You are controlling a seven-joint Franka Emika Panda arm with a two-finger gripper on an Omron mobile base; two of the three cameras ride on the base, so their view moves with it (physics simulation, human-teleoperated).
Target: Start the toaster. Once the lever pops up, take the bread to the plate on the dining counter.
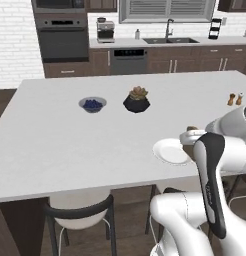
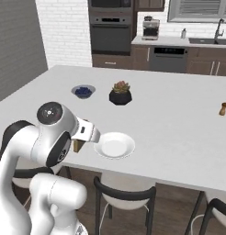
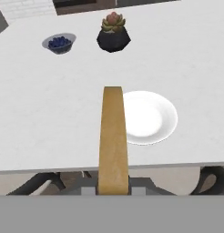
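Hand [image 3: 113, 189] gripping bread [image 3: 113, 136], beside plate [image 3: 148, 116], white dining counter [image 3: 50, 118], kitchen

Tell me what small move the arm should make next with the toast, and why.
Probably carry the toast a little further forward and to the right, until it hangs over the plate, then lower it. The claw is shut on the slice edge-on, and from the hand view the slice only overlaps the plate's left rim, near the counter edge.

I'm looking at a home kitchen. There's a wall oven [image 1: 62, 37], sink [image 1: 171, 40], dishwasher [image 1: 129, 61] and an island counter [image 1: 70, 140] with stools [image 1: 80, 212].
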